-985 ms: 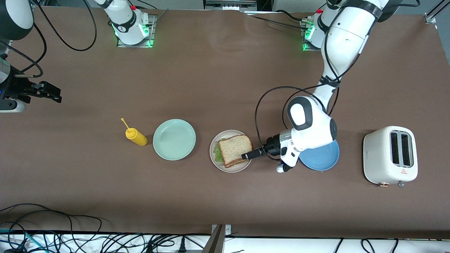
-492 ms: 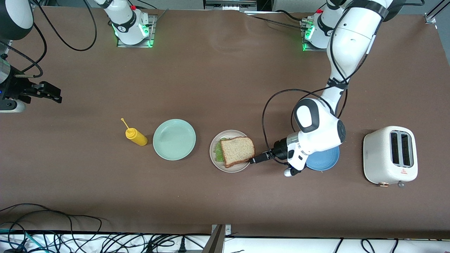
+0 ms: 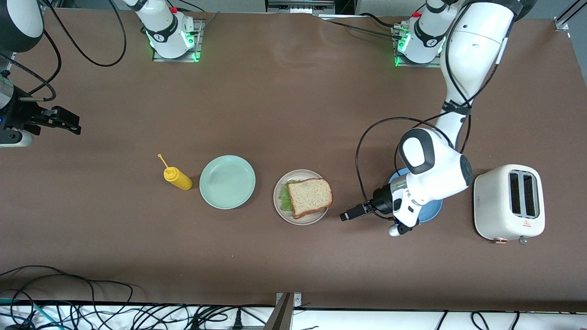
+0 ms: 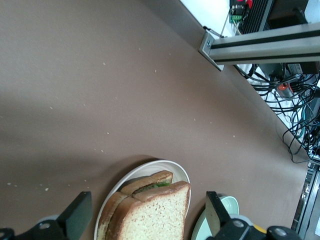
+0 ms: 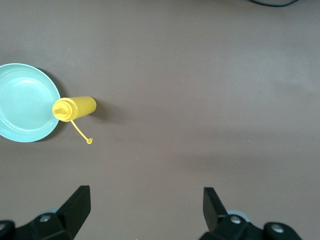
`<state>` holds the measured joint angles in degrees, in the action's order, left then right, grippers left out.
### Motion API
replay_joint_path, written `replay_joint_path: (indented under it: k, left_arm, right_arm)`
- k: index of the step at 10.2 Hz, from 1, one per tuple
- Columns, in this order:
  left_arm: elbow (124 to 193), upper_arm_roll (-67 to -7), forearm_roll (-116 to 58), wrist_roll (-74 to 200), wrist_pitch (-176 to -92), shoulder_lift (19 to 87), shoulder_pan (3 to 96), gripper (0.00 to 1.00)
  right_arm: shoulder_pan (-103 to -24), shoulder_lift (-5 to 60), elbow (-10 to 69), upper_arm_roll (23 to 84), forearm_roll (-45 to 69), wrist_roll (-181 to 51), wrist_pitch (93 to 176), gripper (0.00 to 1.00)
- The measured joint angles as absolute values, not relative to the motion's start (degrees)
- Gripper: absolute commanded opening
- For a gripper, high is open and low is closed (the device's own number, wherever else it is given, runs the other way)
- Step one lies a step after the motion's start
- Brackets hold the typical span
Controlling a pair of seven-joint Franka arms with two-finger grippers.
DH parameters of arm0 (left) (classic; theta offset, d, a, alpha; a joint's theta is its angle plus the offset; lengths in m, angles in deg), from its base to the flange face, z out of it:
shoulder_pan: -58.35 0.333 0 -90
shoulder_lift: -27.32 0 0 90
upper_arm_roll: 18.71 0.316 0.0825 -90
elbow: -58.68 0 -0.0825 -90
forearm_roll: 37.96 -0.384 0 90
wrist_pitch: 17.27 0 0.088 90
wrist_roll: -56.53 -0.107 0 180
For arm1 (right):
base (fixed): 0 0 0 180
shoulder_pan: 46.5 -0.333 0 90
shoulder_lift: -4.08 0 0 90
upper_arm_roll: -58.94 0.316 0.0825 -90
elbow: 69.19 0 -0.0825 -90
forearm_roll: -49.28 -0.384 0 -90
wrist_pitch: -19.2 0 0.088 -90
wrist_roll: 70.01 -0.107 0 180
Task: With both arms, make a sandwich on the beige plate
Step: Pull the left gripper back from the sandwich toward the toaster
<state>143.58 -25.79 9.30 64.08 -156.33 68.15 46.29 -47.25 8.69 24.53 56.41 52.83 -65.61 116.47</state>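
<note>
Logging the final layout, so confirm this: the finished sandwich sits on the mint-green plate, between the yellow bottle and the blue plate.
Wrong plate. The front view shows the sandwich on the beige plate; the mint-green plate beside it holds nothing. The sandwich does lie between the yellow bottle and the blue plate.

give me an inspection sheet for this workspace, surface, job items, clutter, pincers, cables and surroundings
Surface: brown table, a few pale crumbs in the left wrist view.
Job's things: sandwich assembled on the beige plate, lettuce showing at one edge.
Clutter: mint-green plate, yellow squeeze bottle, blue plate partly under the left arm, white toaster.
Pincers: left pincer open, empty, over the table between beige and blue plates; right pincer open, empty, waiting over the right arm's end of the table.
Cables: black cable looped at the left wrist; tangled cables along the table's near edge.
Surroundings: arm bases with green lights at the back; metal rail past the table edge.
</note>
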Motion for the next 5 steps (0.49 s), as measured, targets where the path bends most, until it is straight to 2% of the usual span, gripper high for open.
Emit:
replay_joint_path:
  k: [5]
  left_arm:
    - [148.3, -25.6, -2.5, 64.7, -150.2, 63.6, 50.9, 1.0]
  right_arm:
    - [-47.3, 8.7, 24.4, 56.4, 51.9, -65.7, 116.1, 1.0]
